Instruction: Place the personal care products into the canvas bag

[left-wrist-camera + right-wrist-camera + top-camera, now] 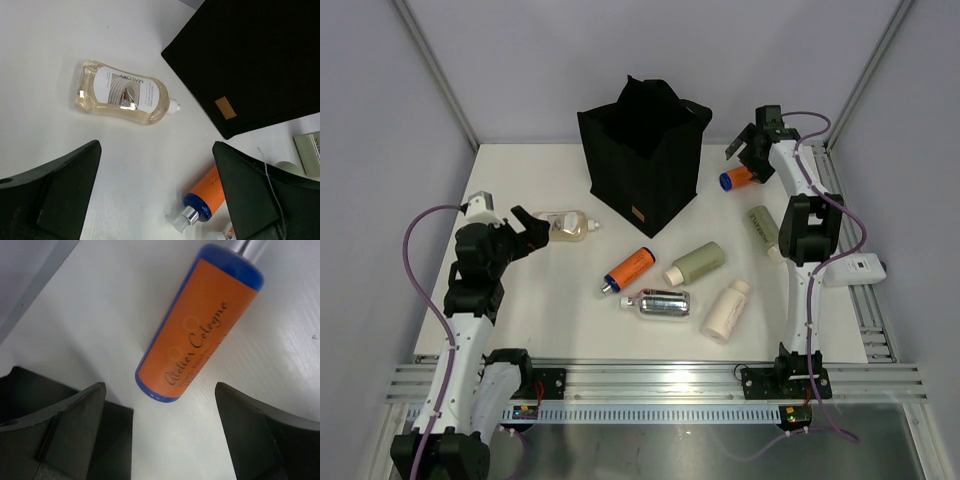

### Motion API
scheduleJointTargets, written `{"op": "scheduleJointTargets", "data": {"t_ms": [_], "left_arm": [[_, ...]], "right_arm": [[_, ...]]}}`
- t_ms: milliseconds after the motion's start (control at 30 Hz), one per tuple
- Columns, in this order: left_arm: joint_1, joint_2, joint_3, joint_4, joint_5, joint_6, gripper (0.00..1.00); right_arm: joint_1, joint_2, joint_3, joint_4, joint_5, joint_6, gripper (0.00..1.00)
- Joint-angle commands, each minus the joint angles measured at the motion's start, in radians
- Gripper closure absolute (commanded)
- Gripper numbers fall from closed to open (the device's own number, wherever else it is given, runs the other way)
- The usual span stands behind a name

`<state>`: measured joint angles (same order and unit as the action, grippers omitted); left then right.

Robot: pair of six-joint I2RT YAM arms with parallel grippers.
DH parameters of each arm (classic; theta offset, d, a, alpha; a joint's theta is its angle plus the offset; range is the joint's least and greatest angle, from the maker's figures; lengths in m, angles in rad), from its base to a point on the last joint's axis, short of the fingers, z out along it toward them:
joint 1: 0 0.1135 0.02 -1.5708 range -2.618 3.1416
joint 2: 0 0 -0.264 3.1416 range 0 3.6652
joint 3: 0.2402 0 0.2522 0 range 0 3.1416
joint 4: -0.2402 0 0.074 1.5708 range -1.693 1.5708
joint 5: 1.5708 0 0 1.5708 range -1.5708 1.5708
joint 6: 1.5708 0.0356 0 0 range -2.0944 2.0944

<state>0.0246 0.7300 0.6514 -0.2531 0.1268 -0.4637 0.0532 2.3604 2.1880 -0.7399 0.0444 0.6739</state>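
The black boxy fabric tote stands far centre on the white tabletop.
We see the left claw released beside the clear amber bottle, and the right claw released above the far-right orange blue-capped bottle.

The white worktop carries a black boxy fabric tote near its far edge. A clear amber bottle lies toward the left edge and an orange blue-capped bottle near the far right corner. Around the middle lie a second orange bottle, a shiny silver bottle, a cream bottle and a sage-green bottle. Another sage-green bottle lies toward the right edge.

Overhead camera above the near edge looks down across the whole table; wrist cameras look down closely, left at the amber bottle, right at an orange bottle, both visible overhead.
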Motion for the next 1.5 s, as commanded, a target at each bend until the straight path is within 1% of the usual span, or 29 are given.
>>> {"op": "scheduleJointTargets", "data": {"t_ms": [0,133,267,333,400,433,467,533,567,633,667,733,767,800,833,867,900,933,967,1100,1133,1267,1300,1367,1400,1433,1467], "left_arm": [[0.005,0.038,0.043,0.025,-0.013,-0.009,0.01],[0.005,0.08,0.06,0.032,-0.006,-0.035,0.01],[0.005,0.117,0.079,0.026,0.022,-0.104,0.01],[0.005,0.131,0.089,0.014,0.033,-0.137,0.01],[0.005,0.134,0.097,0.0,0.034,-0.154,0.01],[0.003,0.132,0.1,0.0,0.031,-0.171,0.01],[0.005,0.128,0.097,0.002,0.027,-0.179,0.01],[0.005,0.118,0.094,0.008,0.014,-0.197,0.01],[0.005,0.115,0.093,0.014,0.011,-0.199,0.01],[0.005,0.114,0.093,0.021,0.001,-0.202,0.01],[0.005,0.115,0.093,0.032,-0.003,-0.204,0.01],[0.005,0.126,0.09,0.055,-0.004,-0.205,0.01],[0.005,0.134,0.085,0.064,0.0,-0.207,0.01],[0.005,0.141,0.083,0.075,0.011,-0.21,0.01],[0.005,0.16,0.082,0.089,0.016,-0.211,0.01],[0.003,0.167,0.079,0.095,0.02,-0.211,0.01],[0.005,0.177,0.077,0.104,0.036,-0.211,0.01],[0.005,0.192,0.076,0.118,0.04,-0.21,0.01],[0.005,0.2,0.07,0.124,0.051,-0.207,0.01],[0.005,0.215,0.053,0.161,0.068,-0.196,0.01],[0.005,0.216,0.05,0.172,0.068,-0.193,0.01],[0.005,0.212,0.03,0.183,0.074,-0.176,0.01],[0.005,0.206,0.025,0.186,0.077,-0.167,0.01],[0.005,0.198,0.011,0.186,0.074,-0.158,0.01],[0.005,0.187,0.007,0.186,0.068,-0.147,0.01],[0.005,0.184,-0.001,0.184,0.065,-0.144,0.01],[0.005,0.18,-0.004,0.18,0.051,-0.133,0.01]], "right_arm": [[-0.006,0.037,0.046,-0.003,0.057,0.116,0.02],[-0.01,0.106,0.082,0.019,0.011,0.165,0.06],[-0.019,0.167,0.107,0.051,-0.02,0.229,0.11],[-0.026,0.21,0.136,0.065,-0.023,0.245,0.12],[-0.03,0.223,0.145,0.069,-0.028,0.259,0.16],[-0.033,0.224,0.145,0.07,-0.04,0.266,0.2],[-0.045,0.226,0.141,0.076,-0.076,0.28,0.33],[-0.046,0.224,0.131,0.091,-0.135,0.286,0.51],[-0.087,0.218,0.112,0.108,-0.159,0.283,0.71],[-0.104,0.208,0.079,0.129,-0.231,0.27,0.8],[-0.122,0.188,0.037,0.164,-0.289,0.259,0.85],[-0.141,0.148,-0.017,0.216,-0.374,0.189,0.91],[-0.162,0.131,-0.077,0.303,-0.509,0.153,0.96],[-0.171,0.114,-0.109,0.35,-0.576,0.127,1.0],[-0.179,0.056,-0.199,0.469,-0.633,0.081,1.0],[-0.188,0.015,-0.253,0.549,-0.723,0.064,1.0],[-0.19,-0.025,-0.308,0.615,-0.753,0.015,1.0],[-0.19,-0.103,-0.386,0.698,-0.768,-0.015,1.0],[-0.19,-0.136,-0.414,0.736,-0.829,-0.042,1.0],[-0.193,-0.234,-0.511,0.858,-0.939,-0.034,1.0],[-0.193,-0.269,-0.549,0.916,-0.955,-0.024,1.0],[-0.191,-0.342,-0.576,1.023,-1.041,0.001,1.0],[-0.19,-0.355,-0.568,1.037,-1.049,-0.013,1.0],[-0.179,-0.4,-0.515,0.995,-1.042,-0.069,1.0],[-0.17,-0.423,-0.481,0.947,-1.026,-0.186,1.0],[-0.142,-0.434,-0.402,0.816,-0.965,-0.268,1.0],[-0.122,-0.443,-0.36,0.736,-0.913,-0.434,1.0]]}}
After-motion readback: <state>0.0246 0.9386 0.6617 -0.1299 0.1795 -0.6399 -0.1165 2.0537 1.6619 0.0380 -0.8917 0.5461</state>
